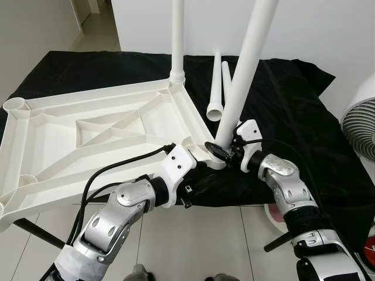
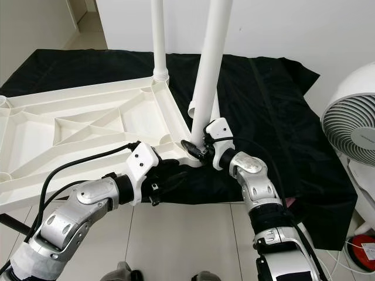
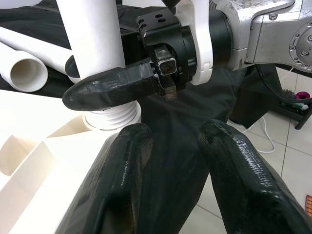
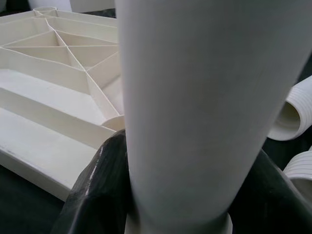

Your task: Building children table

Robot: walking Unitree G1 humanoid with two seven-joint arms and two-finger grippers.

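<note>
Left eye view: white table top point(image 1: 88, 129) lies upside down on a black cloth point(image 1: 281, 105), ribs up. Right gripper point(image 1: 220, 149) clamps the base of a white leg point(image 1: 243, 76) at the near corner socket; leg's long axis runs up, top cut off by the frame. Second leg point(image 1: 177, 38) stands upright in the far corner. Two loose legs point(image 1: 218, 88) lie flat behind. Left gripper point(image 3: 170, 161), fingers parted and empty, sits just beside that corner; the socket is hidden.

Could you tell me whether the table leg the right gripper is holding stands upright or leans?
It stands upright. The leg is about parallel to the straight far-corner leg, its threaded end at the tabletop's near corner socket, clamped by the right gripper.
</note>
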